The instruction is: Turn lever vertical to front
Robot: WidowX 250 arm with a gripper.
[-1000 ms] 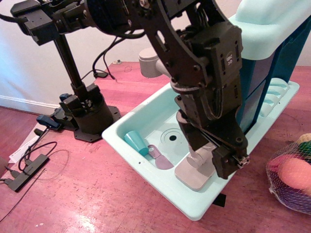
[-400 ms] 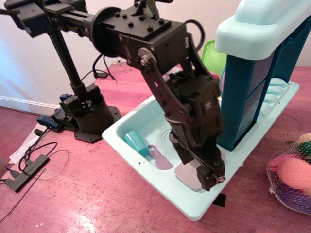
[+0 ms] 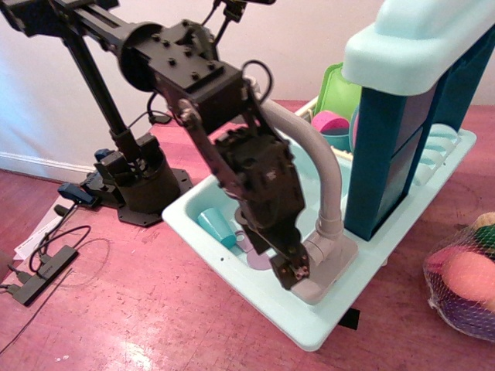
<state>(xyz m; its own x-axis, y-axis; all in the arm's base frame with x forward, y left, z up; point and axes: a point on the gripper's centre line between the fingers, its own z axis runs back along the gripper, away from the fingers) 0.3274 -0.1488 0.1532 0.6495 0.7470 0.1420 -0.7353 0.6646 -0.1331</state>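
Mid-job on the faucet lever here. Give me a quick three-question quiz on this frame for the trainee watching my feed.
1. True or false: the black robot gripper is down beside the square grey-beige plastic faucet base.
2. Which object lies in the pale mint plastic sink tray left of the gripper? A) teal plastic cup B) metal fork C) yellow sponge
3. Fill in: the red mesh bag of toy food sits on the table to the ____ of the sink in this view.

Key: 1 true; 2 A; 3 right.
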